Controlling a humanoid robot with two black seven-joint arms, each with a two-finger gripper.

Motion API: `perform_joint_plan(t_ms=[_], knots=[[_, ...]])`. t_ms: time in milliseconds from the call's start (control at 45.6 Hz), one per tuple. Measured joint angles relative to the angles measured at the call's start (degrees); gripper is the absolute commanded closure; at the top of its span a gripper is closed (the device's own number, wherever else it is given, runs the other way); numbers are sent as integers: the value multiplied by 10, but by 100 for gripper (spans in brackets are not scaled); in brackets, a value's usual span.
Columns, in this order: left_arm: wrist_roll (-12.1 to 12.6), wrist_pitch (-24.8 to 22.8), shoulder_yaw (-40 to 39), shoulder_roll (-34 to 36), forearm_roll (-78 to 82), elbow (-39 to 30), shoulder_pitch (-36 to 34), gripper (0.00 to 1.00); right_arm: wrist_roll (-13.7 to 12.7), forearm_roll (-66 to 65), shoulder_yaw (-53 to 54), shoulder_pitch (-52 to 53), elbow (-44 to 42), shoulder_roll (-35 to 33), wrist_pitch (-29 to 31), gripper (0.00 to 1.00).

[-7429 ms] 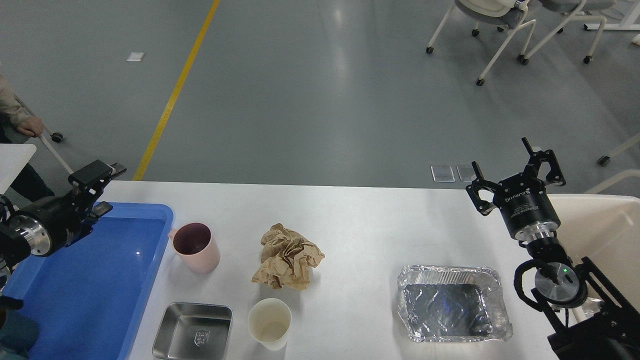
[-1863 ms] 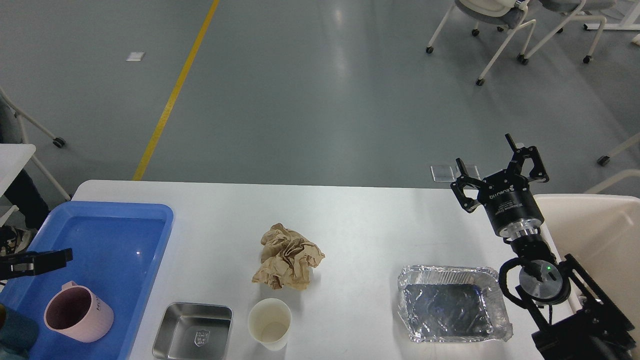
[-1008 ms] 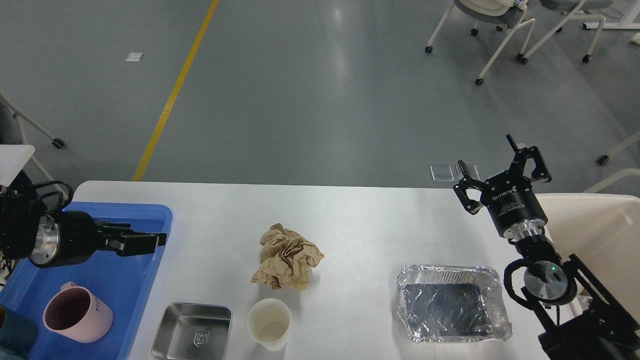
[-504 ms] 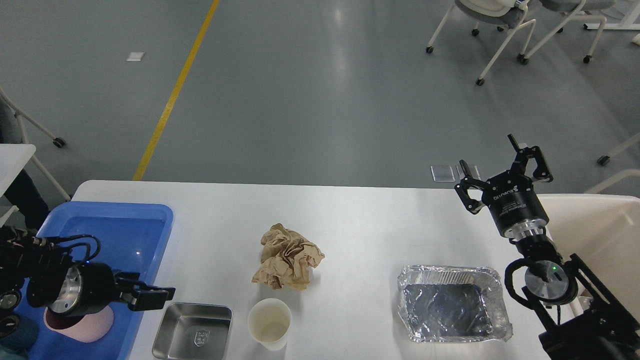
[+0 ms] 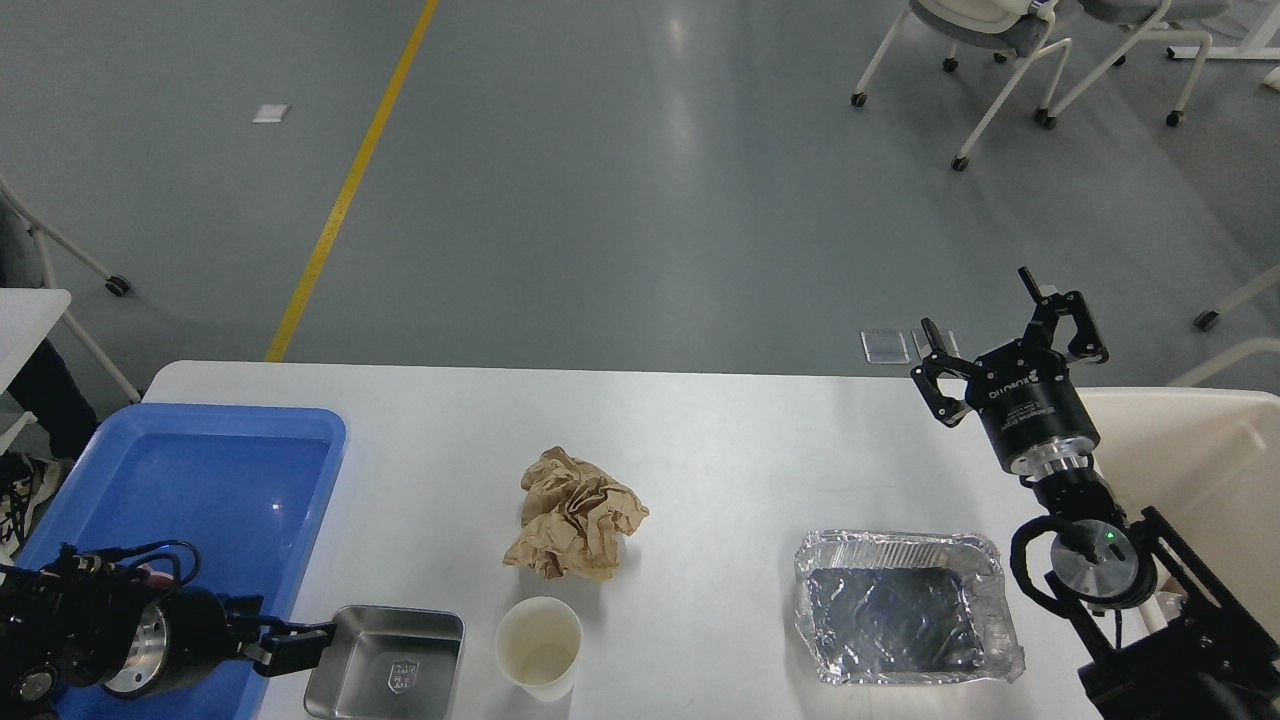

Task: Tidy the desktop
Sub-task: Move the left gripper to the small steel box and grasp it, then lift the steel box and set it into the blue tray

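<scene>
We are looking down on the desktop [image 5: 700, 440], which is filling the lower half of the view. Our left gripper [image 5: 295, 648] is hanging low at the near left corner, its dark tip above the left rim of the steel tray [image 5: 385, 665]; we cannot tell how its fingers are standing. Our right gripper [image 5: 1005, 335] is hovering over the far right edge, fingers spread wide and holding nothing. The crumpled brown paper [image 5: 575, 515] is lying mid-desk, the paper cup [image 5: 539, 646] just nearer, the foil tray [image 5: 905, 605] toward the near right. The blue tray [image 5: 230, 440] is occupying the left edge.
</scene>
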Motion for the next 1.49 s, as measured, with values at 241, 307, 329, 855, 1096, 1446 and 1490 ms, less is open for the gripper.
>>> perform_joint_plan(t_ms=[241,307,329,855,1096,1446,1490], knots=[[-1,22,-1,-31,-1,22,22,11,0,0,1,0,-1,-1,0,0],[-1,28,-3,-41,2,30,27,13,0,0,2,0,-1,-1,1,0],[-1,30,-3,-44,3,33,28,15,0,0,2,0,-1,-1,1,0],[2,42,-2,-91,37,86,47,94,0,0,2,0,0,0,0,0],[3,45,-16,-99,46,87,50,100,1,0,3,0,1,2,0,0],[3,29,-40,-79,38,74,47,100,1,0,4,1,1,0,-1,0],[3,15,-51,-64,37,63,46,100,1,0,4,1,1,-1,-1,0]])
